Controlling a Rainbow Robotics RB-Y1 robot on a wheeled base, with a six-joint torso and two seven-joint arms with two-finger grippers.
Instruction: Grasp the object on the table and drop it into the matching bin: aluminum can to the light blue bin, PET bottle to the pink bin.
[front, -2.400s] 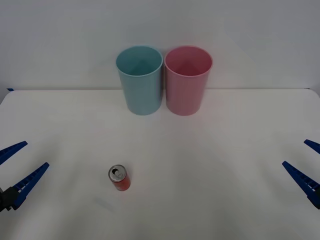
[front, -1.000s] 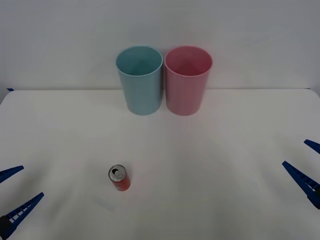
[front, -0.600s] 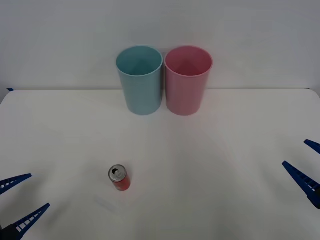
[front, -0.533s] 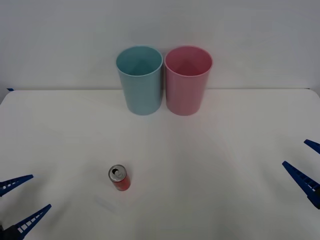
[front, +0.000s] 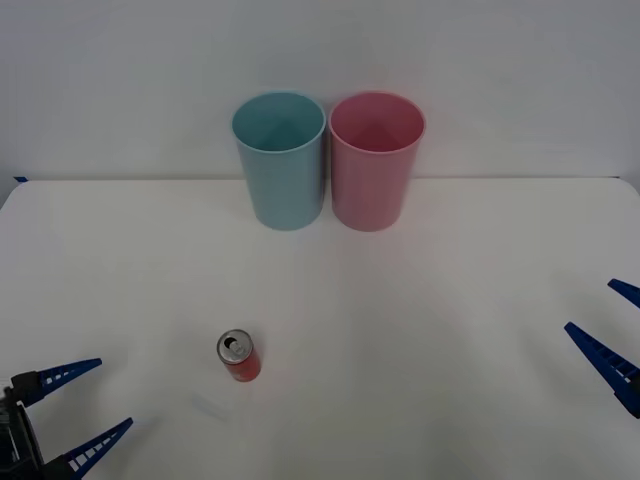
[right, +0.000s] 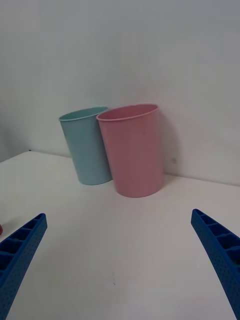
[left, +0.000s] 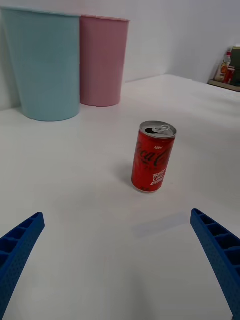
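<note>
A small red aluminum can (front: 239, 356) (left: 153, 157) with a silver lid stands upright on the white table (front: 400, 300), left of centre. My left gripper (front: 83, 412) (left: 120, 265) is open near the table's front left corner, low and facing the can, with a gap of bare table between them. The light blue bin (front: 280, 160) (left: 42, 65) (right: 87, 145) and the pink bin (front: 375, 160) (left: 103, 60) (right: 132, 148) stand side by side at the back of the table, both upright. My right gripper (front: 615, 335) (right: 120, 260) is open at the right edge, far from the can.
A white wall rises just behind the bins. In the left wrist view some small bottles (left: 227, 67) stand on a ledge far off beyond the table. Bare table lies between the can and the bins.
My left gripper has shifted nearer along the front left of the table and turned toward the can, still open. The can, the bins and the right gripper have not moved.
</note>
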